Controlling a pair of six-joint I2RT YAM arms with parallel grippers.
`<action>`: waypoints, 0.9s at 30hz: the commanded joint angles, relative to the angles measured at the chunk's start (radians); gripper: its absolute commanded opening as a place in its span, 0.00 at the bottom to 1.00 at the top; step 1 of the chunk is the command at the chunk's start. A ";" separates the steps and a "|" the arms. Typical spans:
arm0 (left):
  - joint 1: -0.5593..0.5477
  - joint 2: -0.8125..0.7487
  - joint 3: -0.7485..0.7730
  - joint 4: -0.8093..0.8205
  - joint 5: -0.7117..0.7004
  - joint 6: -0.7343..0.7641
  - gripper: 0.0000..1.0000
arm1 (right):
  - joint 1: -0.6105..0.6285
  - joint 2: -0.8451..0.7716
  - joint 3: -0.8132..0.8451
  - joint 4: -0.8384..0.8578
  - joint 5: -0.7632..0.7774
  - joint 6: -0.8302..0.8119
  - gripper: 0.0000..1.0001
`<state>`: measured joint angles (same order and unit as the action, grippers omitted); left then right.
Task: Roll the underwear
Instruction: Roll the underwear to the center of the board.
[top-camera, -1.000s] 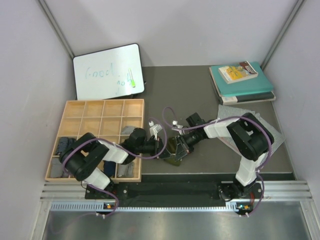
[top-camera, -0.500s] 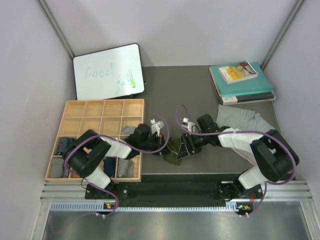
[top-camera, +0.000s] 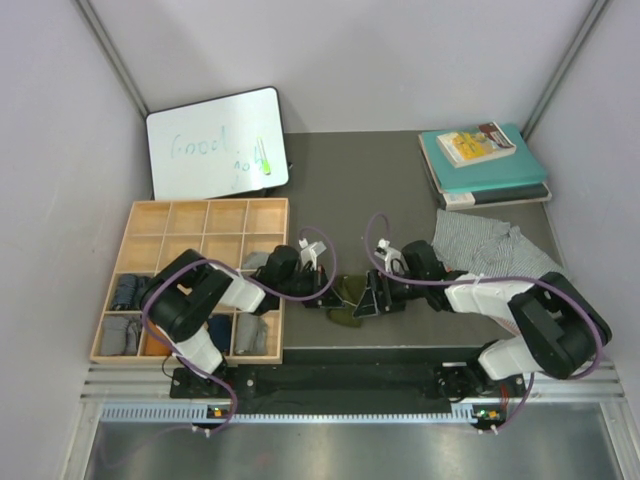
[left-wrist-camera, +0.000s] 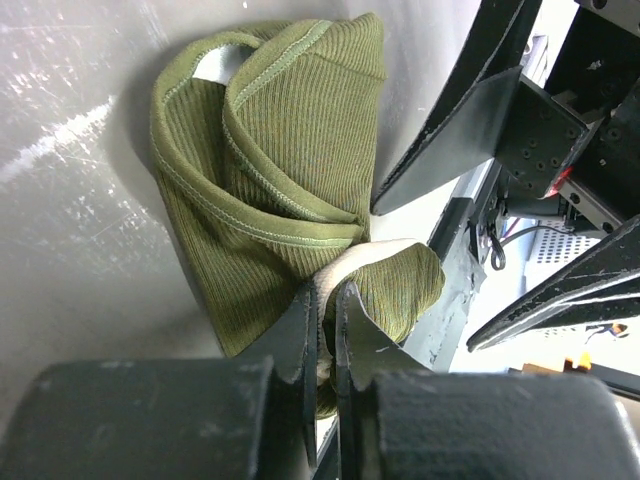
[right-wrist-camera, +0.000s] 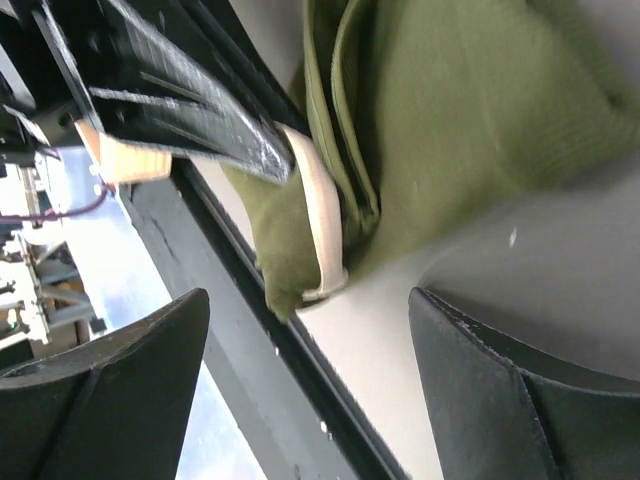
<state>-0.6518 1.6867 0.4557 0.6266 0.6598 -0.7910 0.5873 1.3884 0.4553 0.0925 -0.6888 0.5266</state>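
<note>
- Compared with one second ago, the right arm (top-camera: 500, 296) lies lower, its elbow out toward 4 o'clock. The right gripper (top-camera: 376, 297) has let go, and its jaws stand wide beside the roll.
- Patterned underwear (top-camera: 482, 242) lies loose at 3 o'clock, not yet rolled.
- Olive underwear (top-camera: 347, 301), half rolled, sits at table centre, toward the 6 o'clock edge.
- Left gripper (left-wrist-camera: 325, 300) pinches one end of it tightly.
- Risk: held by one pinch only, the soft roll can spring open if dragged.

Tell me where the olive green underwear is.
Top view: the olive green underwear lies on the table near its front edge, right of the wooden tray, pinched by the left gripper with the open right gripper beside it.
</note>
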 joint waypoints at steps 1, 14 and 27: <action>0.006 0.047 -0.018 -0.085 -0.048 0.038 0.00 | 0.034 0.037 -0.013 0.111 0.089 0.027 0.78; 0.023 0.057 0.012 -0.080 -0.029 0.018 0.00 | 0.118 0.126 0.023 0.041 0.219 0.024 0.30; 0.026 -0.133 0.147 -0.347 -0.098 0.165 0.60 | 0.037 0.153 0.128 -0.192 0.220 0.050 0.00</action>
<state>-0.6319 1.6466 0.5491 0.4267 0.6426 -0.7368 0.6754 1.4960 0.5537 0.0158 -0.5217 0.6113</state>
